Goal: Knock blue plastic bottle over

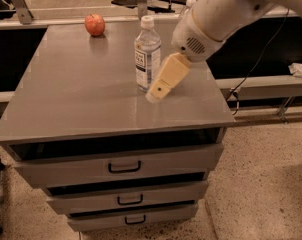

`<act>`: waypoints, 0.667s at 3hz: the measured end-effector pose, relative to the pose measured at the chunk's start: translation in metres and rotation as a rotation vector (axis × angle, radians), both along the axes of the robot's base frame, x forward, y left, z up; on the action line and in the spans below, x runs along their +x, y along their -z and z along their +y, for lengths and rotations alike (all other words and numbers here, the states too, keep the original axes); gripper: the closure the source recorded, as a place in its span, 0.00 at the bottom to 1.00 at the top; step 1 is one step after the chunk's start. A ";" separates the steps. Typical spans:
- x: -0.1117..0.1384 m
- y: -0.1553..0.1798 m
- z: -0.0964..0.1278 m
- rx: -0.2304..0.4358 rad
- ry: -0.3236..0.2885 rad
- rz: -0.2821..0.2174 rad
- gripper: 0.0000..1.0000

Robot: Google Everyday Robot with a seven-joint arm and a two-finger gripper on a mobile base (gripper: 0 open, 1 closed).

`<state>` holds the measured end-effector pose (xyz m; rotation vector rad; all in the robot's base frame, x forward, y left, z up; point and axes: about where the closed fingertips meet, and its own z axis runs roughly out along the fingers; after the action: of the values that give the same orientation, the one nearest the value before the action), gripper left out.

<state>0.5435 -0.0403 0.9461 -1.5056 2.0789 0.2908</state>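
The blue plastic bottle (147,54) stands upright near the middle of the grey table top (81,99). It has a white cap and a white label with dark print. My gripper (160,87) reaches in from the upper right on the white arm (216,14). Its tan tip hangs well above the table, just right of and in front of the bottle, very close to it. Whether it touches the bottle cannot be told.
A red apple (95,24) sits at the far left of the table. A second, slimmer bottle (190,3) at the far right is mostly hidden behind my arm. Three drawers (124,167) are below the table top. A cable (256,64) hangs at the right.
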 end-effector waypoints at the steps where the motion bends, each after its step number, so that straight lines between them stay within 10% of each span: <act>1: 0.015 -0.006 0.010 0.038 0.019 -0.046 0.00; 2: 0.015 -0.006 0.009 0.037 0.018 -0.045 0.00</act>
<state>0.5584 -0.0309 0.9518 -1.4578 2.0399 0.2837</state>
